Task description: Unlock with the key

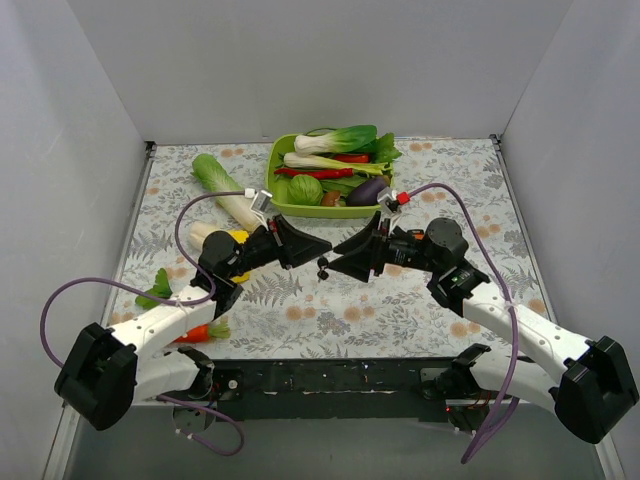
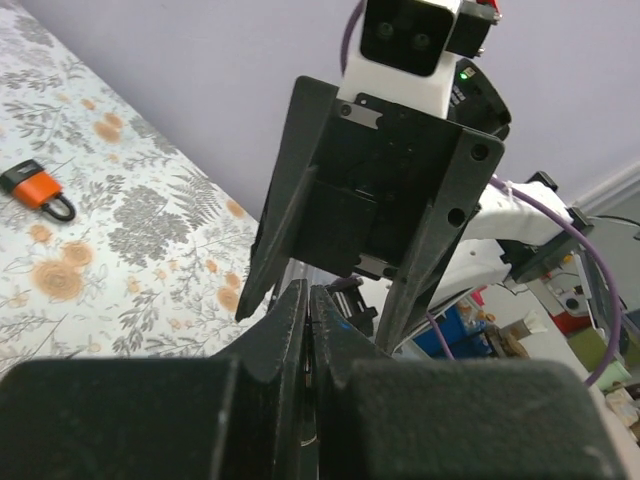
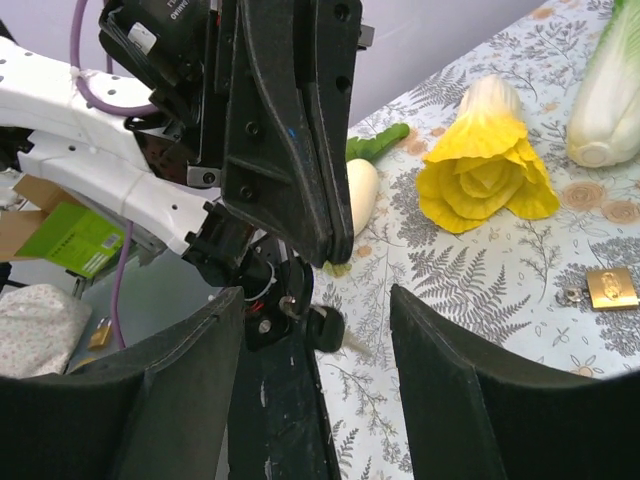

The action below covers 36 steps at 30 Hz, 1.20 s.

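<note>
My left gripper (image 1: 322,246) and right gripper (image 1: 340,256) point tip to tip above the middle of the table. The left gripper (image 2: 308,292) is shut on a thin metal key ring. In the right wrist view the key (image 3: 326,328), with a black head and a thin silver blade, hangs from that ring just under the left fingers (image 3: 300,190). My right gripper (image 3: 315,300) is open, its jaws wide apart on either side of the hanging key without touching it. An orange-and-black padlock (image 2: 36,190) and a brass padlock (image 3: 611,288) lie on the tablecloth.
A green tray (image 1: 284,206) full of vegetables stands at the back centre. A napa cabbage (image 1: 225,190), a yellow flower-like vegetable (image 3: 486,180), a white radish (image 3: 361,195) and a carrot (image 1: 196,333) lie on the left side. White walls enclose the table.
</note>
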Motion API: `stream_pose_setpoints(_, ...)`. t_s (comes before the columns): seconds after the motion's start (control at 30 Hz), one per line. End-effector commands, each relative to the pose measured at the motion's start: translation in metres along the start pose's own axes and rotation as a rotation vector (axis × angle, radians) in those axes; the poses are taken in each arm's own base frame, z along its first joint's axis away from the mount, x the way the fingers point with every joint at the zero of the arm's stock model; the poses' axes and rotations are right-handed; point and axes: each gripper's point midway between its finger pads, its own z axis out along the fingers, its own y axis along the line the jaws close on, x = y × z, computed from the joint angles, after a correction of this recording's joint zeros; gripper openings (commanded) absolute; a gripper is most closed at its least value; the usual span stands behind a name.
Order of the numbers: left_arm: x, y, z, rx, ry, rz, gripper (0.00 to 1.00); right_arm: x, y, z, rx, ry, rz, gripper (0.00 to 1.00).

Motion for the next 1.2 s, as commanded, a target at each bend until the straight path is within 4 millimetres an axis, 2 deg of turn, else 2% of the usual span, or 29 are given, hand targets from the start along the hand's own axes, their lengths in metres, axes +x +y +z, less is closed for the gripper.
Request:
stream_pose_setpoints(0.0,-0.005,-0.024,0.006,0.087,-0.046,0.036,0.00,-0.012,0.016,0.004,-0.062,-0.043,-0.038,0.66)
stream_pose_setpoints(0.53,-0.002,-0.031,0.012,0.084,-0.072,0.059,0.00,-0.002,0.016,0.009,-0.046,-0.036,-0.013,0.59)
stream_pose_setpoints(0.63,-0.003,-0.029,0.013,0.067,-0.081,0.062,0.00,-0.001,0.016,0.008,-0.043,-0.032,-0.010,0.54)
stream_pose_setpoints(0.73,-0.005,-0.027,0.013,0.048,-0.089,0.064,0.00,0.001,0.014,0.008,-0.035,-0.026,-0.016,0.43)
stream_pose_setpoints(0.77,-0.006,-0.027,0.014,0.047,-0.091,0.067,0.00,0.003,0.015,0.008,-0.034,-0.022,-0.014,0.36)
stream_pose_setpoints(0.83,-0.006,-0.026,0.014,0.040,-0.097,0.067,0.00,0.005,0.014,0.007,-0.030,-0.021,-0.012,0.27)
stream_pose_setpoints(0.87,-0.006,-0.026,0.014,0.039,-0.097,0.066,0.00,0.005,0.013,0.007,-0.027,-0.020,-0.012,0.17)
stream_pose_setpoints(0.97,-0.004,-0.026,0.016,0.039,-0.082,0.068,0.00,0.006,0.012,0.006,-0.020,-0.026,-0.012,0.01)
stream_pose_setpoints(1.0,-0.003,-0.025,0.018,0.035,-0.071,0.063,0.00,0.006,0.011,0.006,-0.018,-0.029,-0.013,0.01)
stream_pose_setpoints(1.07,0.003,-0.015,0.021,-0.010,-0.035,0.033,0.29,0.004,0.013,0.004,-0.018,-0.043,-0.022,0.01)
stream_pose_setpoints(1.1,-0.001,-0.017,0.023,-0.011,-0.036,0.057,0.52,0.005,0.011,0.003,-0.010,-0.053,-0.020,0.01)
stream_pose_setpoints(1.13,-0.004,-0.020,0.023,-0.013,-0.041,0.070,0.83,0.004,0.008,0.002,0.010,-0.067,-0.021,0.01)
stream_pose_setpoints(1.17,-0.008,-0.015,0.022,-0.047,-0.059,0.073,0.97,0.001,0.009,-0.001,0.016,-0.080,-0.029,0.01)
